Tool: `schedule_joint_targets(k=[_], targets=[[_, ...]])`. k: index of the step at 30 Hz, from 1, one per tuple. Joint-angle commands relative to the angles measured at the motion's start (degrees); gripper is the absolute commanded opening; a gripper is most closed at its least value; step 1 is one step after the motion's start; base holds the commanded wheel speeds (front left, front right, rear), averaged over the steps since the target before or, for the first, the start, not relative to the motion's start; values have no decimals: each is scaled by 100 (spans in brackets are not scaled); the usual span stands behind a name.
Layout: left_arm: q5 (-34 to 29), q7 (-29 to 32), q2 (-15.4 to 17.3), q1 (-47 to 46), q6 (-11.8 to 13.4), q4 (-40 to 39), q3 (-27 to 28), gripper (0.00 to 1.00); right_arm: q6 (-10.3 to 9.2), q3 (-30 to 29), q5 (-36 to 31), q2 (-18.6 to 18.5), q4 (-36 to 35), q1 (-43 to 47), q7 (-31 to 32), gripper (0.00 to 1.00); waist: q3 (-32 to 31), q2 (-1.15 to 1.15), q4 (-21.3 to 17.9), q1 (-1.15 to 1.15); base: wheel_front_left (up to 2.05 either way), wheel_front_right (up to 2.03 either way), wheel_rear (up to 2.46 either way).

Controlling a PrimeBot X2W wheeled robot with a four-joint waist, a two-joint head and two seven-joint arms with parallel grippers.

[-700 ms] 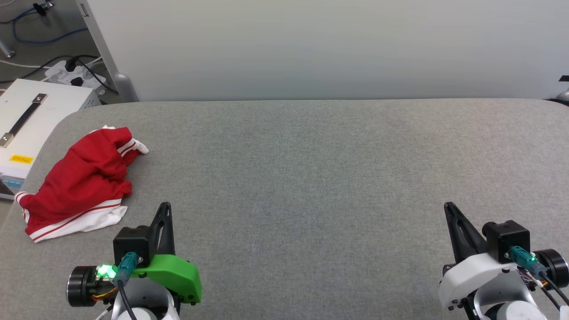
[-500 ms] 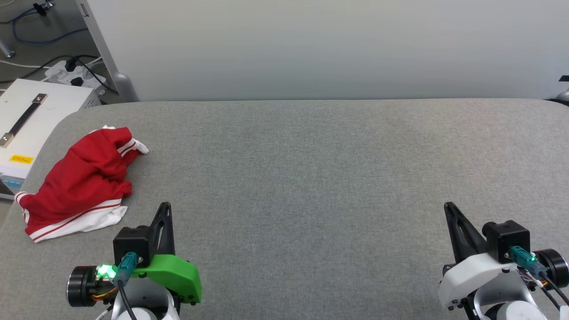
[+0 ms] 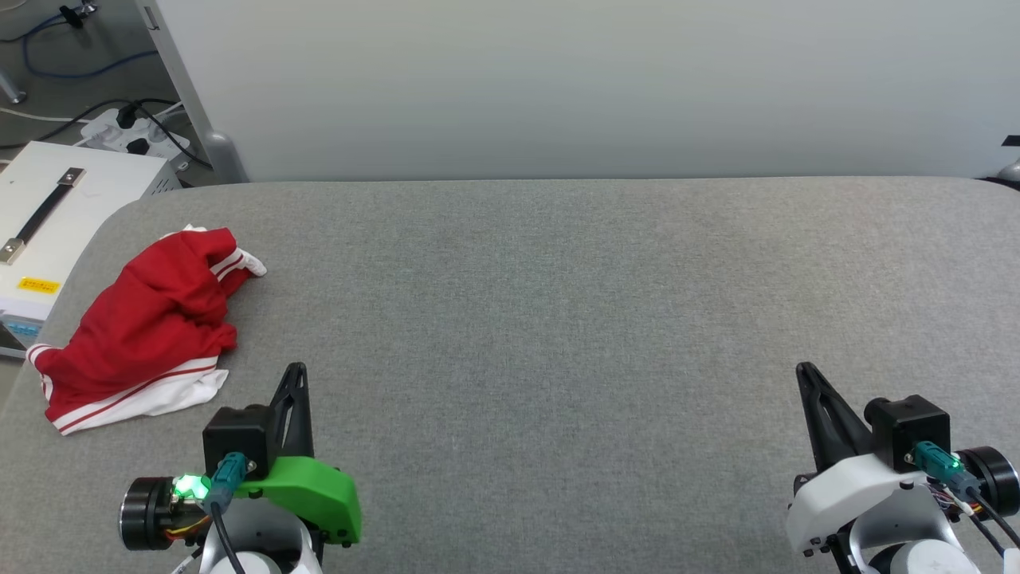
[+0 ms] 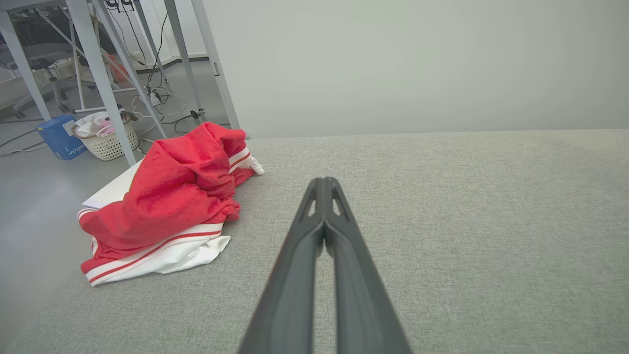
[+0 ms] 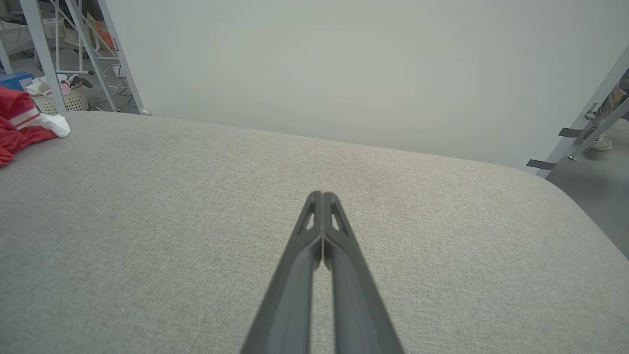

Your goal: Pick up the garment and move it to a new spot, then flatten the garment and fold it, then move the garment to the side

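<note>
The left gripper (image 4: 324, 183) points across the grey padded table (image 4: 467, 221), its two dark fingers pressed together at the tips. Left of the fingers, near the table's edge, lies the garment (image 4: 172, 196), crumpled, red over white.

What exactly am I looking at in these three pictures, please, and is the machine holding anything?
This is a two-armed robot seen through its own cameras. The picture showing both arms comes from its head, looking down at a grey fabric-covered table. At the bottom are its left gripper, on the green wrist, and its right gripper, on the white wrist; each is a pair of long dark fingers. The other two pictures come from cameras on the wrists, looking along those fingers. A crumpled red T-shirt with white striped trim lies near the table's left edge, ahead of the left gripper. Both grippers are shut and hold nothing.
</note>
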State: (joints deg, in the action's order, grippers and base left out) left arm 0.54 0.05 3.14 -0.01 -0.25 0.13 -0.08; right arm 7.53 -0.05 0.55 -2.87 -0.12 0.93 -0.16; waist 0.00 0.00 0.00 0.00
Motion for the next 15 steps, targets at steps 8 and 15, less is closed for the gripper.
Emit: schedule_joint_targets(k=[8,15], targets=[[-54,-5,-26,1,25,-13,8,0,-4,5,-55,0,12,-93,16,0,0,0,0,0,0,0,0],[-54,-5,-26,1,25,-13,8,0,-4,5,-55,0,12,-93,16,0,0,0,0,0,0,0,0]])
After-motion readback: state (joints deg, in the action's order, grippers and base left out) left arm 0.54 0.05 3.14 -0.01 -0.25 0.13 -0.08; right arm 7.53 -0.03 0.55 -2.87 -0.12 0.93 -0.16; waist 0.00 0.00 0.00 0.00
